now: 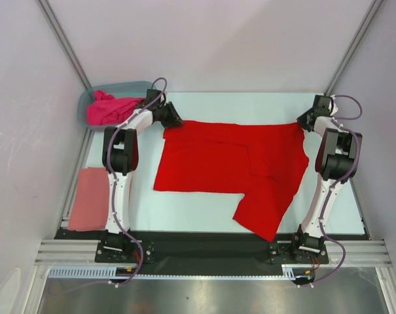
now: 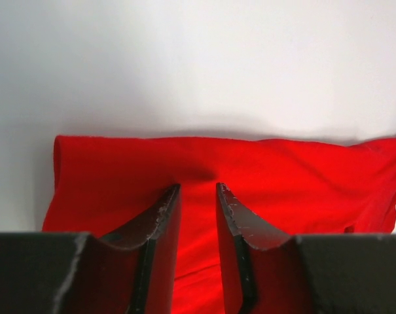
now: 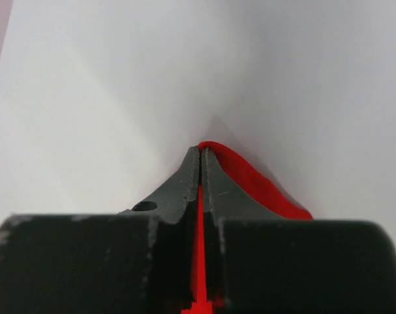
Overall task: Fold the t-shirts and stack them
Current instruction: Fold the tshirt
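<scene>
The bright red t-shirt (image 1: pixel 230 160) lies spread across the middle of the table, with one flap hanging toward the near edge. My left gripper (image 1: pixel 173 122) sits at its far left corner. In the left wrist view the gripper (image 2: pixel 198 186) is open, jaws a little apart over the red cloth (image 2: pixel 283 176). My right gripper (image 1: pixel 302 122) is at the far right corner. In the right wrist view it (image 3: pixel 201 149) is shut on a pinch of red cloth (image 3: pixel 250 176). The salmon-pink t-shirt (image 1: pixel 88 198) lies folded at the left edge. The magenta t-shirt (image 1: pixel 109 108) is bunched in the tub.
The translucent blue-grey tub (image 1: pixel 129 85) stands at the far left corner, just behind the left arm. Grey walls close the table in on the left, right and back. A black strip (image 1: pixel 204 245) runs along the near edge by the arm bases.
</scene>
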